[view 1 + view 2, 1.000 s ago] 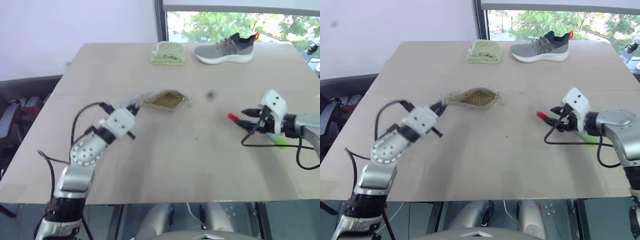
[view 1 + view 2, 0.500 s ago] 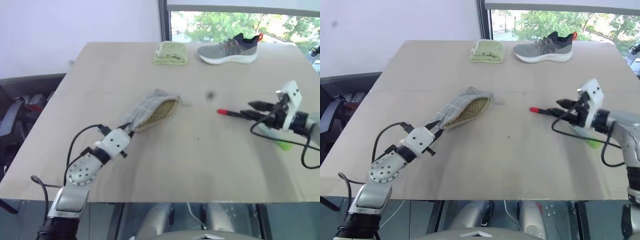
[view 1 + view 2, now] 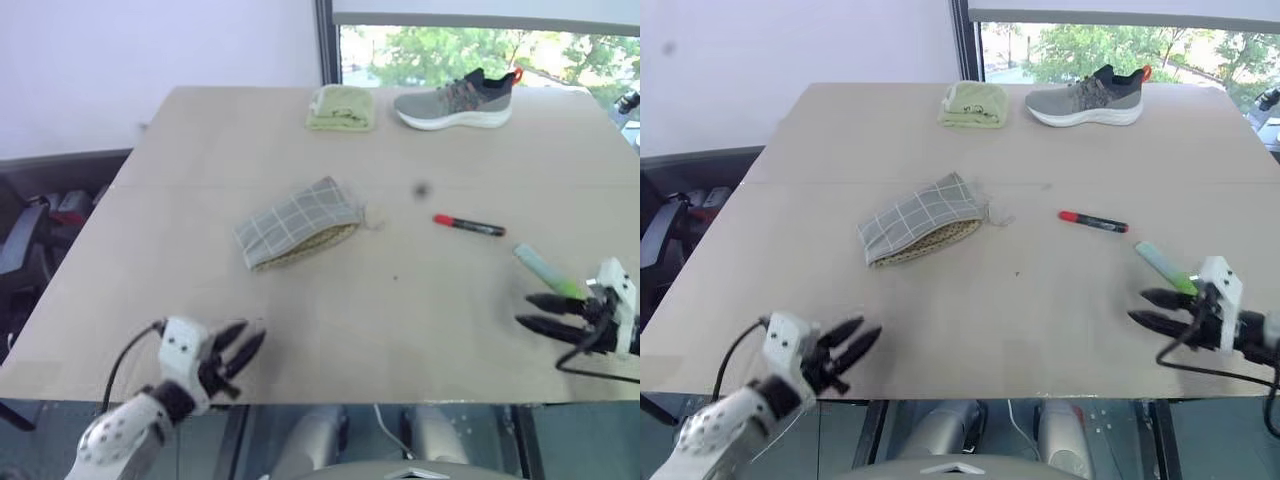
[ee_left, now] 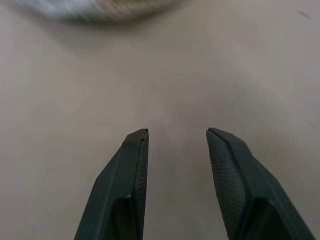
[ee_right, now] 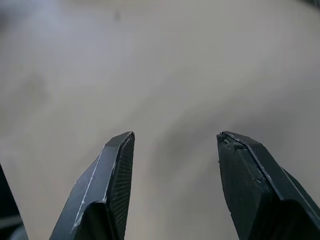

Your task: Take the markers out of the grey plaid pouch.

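Markers (image 3: 468, 225) and grey plaid pouch (image 3: 298, 222) lie on a tan table (image 3: 180, 180) by a window (image 3: 480, 45).

Looks like an office or lab test room: plain beige worktop (image 3: 200, 300), bare white wall (image 3: 150, 50), dark-framed window (image 3: 480, 40) w/ green trees outside. Odd props at the far edge, a grey sneaker (image 3: 458, 98) and a folded green cloth (image 3: 341, 107). Dark gear w/ cables at left (image 3: 40, 215).

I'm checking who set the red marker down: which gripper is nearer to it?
Right. The right gripper hovers open near the table's front right, just beyond the teal marker from the red marker. The left gripper is open at the front left edge, much farther off.
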Tool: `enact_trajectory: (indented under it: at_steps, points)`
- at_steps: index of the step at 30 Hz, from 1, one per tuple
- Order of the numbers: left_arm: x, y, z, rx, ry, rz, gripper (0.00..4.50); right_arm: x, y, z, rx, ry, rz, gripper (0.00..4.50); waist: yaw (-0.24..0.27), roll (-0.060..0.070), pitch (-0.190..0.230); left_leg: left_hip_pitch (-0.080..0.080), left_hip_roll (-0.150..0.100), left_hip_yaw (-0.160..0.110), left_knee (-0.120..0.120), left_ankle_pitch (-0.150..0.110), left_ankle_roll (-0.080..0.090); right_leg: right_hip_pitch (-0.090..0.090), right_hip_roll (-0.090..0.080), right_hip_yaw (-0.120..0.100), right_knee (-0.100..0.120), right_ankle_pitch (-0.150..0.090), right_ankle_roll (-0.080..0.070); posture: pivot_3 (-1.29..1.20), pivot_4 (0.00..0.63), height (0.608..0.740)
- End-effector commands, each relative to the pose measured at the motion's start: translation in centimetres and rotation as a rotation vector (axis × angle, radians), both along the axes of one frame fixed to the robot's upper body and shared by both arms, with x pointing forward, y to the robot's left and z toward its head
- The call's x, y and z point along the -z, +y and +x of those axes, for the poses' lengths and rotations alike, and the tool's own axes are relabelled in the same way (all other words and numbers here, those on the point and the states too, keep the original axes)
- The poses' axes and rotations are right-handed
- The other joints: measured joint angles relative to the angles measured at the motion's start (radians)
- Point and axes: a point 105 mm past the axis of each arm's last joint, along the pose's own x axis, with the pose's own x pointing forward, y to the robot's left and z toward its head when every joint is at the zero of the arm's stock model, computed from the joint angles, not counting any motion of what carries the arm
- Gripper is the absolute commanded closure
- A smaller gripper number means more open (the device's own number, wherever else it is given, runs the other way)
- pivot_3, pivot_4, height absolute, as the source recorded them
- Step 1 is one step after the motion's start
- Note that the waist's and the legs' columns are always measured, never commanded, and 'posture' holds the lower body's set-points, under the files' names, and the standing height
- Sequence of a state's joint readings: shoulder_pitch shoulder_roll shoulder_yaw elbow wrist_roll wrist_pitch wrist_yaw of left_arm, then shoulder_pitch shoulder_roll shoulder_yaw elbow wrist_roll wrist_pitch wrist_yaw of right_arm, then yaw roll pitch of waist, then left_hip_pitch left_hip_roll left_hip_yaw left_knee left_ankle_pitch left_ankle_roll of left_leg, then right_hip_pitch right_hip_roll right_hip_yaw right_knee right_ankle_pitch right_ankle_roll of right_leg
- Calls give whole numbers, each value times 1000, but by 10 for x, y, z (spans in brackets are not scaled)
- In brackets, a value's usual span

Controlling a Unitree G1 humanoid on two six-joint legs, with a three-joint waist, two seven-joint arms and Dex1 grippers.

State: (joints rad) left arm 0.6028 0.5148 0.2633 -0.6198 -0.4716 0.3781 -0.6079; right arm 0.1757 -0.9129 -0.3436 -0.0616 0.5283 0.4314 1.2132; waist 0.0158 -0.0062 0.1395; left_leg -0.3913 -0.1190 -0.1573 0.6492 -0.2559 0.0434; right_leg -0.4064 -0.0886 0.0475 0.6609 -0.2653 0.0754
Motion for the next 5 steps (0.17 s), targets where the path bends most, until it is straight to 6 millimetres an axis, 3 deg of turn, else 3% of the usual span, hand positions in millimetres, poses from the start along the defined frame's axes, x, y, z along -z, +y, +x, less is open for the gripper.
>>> enact_trajectory:
  at_steps: [1,5]
  points:
    - [-16,-4,-3,33,-37,-13,2637,-5,-9,-2,-40,-53,-52,1866,0,1,2,2,0,0,0,0,0,2,0,0,0,0,0,0,150,740]
    - [-16,-7,-2,51,-47,11,2637,-5,-11,3,-39,-71,-52,1866,-1,1,3,12,1,0,-1,-3,-3,14,0,-1,-2,-3,-3,0,150,740]
